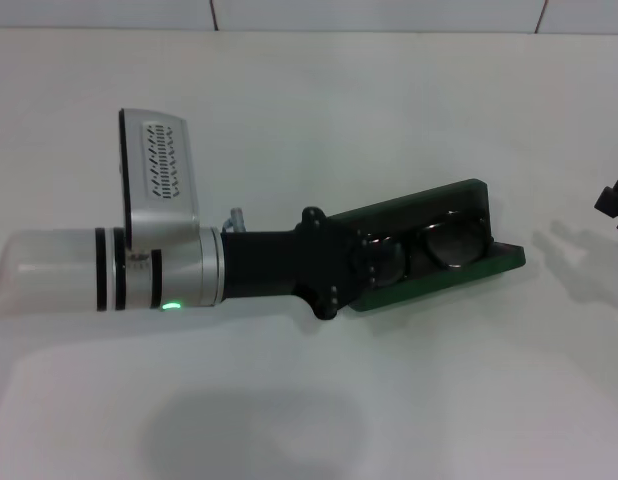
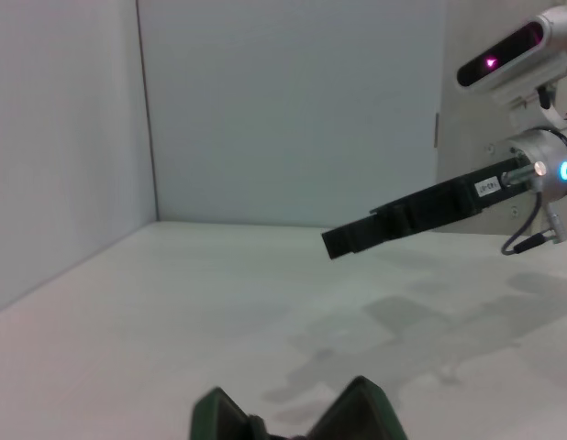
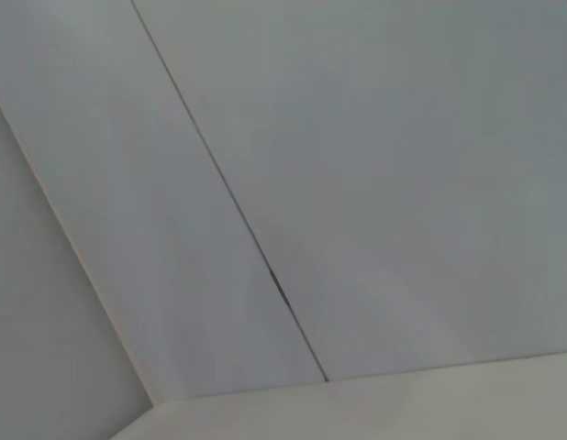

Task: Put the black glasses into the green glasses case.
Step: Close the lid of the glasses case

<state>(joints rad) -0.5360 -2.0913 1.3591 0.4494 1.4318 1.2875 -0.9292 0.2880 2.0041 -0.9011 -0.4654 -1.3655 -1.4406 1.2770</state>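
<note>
The green glasses case (image 1: 497,262) lies open at the middle right of the table in the head view. The black glasses (image 1: 454,243) lie inside it, one lens in plain sight and the other partly under my left gripper (image 1: 377,266). That gripper reaches in from the left and sits over the case's near end, on the glasses. The left wrist view shows the two raised halves of the green glasses case (image 2: 366,414) at its lower edge. My right gripper (image 1: 614,206) stays at the table's far right edge, also seen as a black bar, the right gripper (image 2: 334,243), in the left wrist view.
The white table (image 1: 309,400) is bounded by a white wall (image 1: 389,12) at the back. The right wrist view shows only wall panels (image 3: 357,183) and a strip of the table. The left arm's silver wrist housing (image 1: 159,190) stands above the table at the left.
</note>
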